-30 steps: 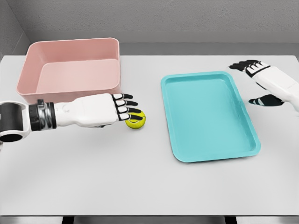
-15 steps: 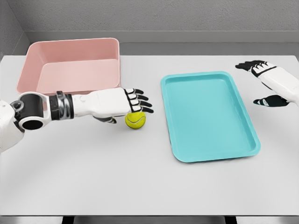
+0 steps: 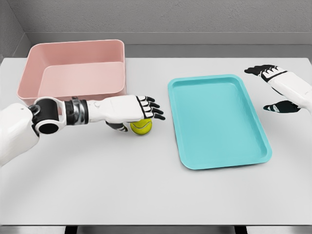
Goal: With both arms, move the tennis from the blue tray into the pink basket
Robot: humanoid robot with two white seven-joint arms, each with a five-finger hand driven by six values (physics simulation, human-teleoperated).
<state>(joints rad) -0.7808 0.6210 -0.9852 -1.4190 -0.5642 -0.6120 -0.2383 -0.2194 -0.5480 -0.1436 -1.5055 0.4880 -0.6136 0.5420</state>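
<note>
Scanning table: I see it white, carrying everything below.
Pink basket: far left, nothing in it.
Blue tray: right of centre, nothing on it.
Left hand: palm down over the ball, fingers spread, not clamped.
Right hand: far right beyond the tray, fingers loose, holding nothing.
Tennis ball: on the table between basket and tray, partly under my left palm.
</note>
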